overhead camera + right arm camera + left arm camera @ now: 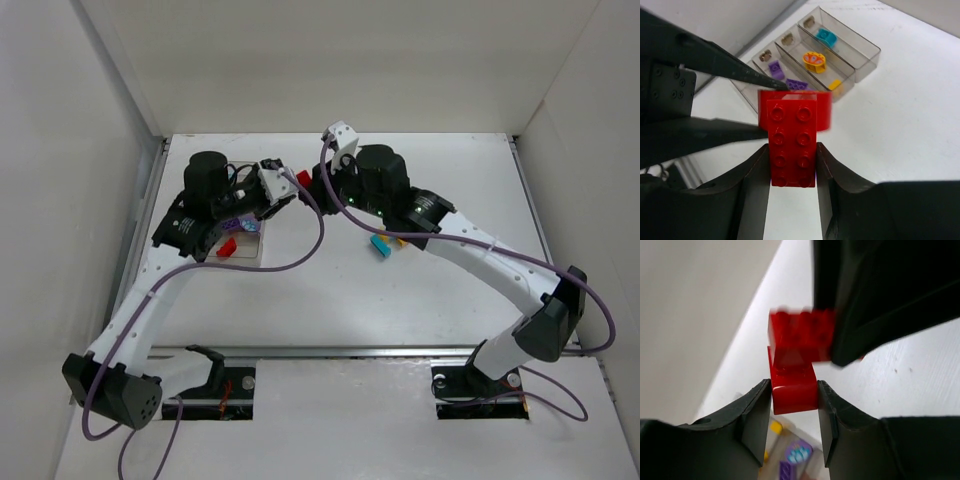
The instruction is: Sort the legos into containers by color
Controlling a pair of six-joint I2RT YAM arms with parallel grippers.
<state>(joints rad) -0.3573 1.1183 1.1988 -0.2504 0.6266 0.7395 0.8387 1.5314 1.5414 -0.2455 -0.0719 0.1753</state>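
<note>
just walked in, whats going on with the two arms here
Both arms hold one joined pair of red legos in the air between them. The left gripper is clamped on the smooth red brick, the right gripper on the studded red brick, seemingly to pull them apart. The containers below already hold purple, yellow and teal legos.

Red legos [792, 150], smoky containers [867, 56], white table [900, 130]

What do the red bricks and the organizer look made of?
Red bricks: hard glossy plastic, judging by the crisp moulded studs and soft highlights. Organizer: clear smoky plastic, probably rigid; the pieces inside show through its thin straight walls.
</note>
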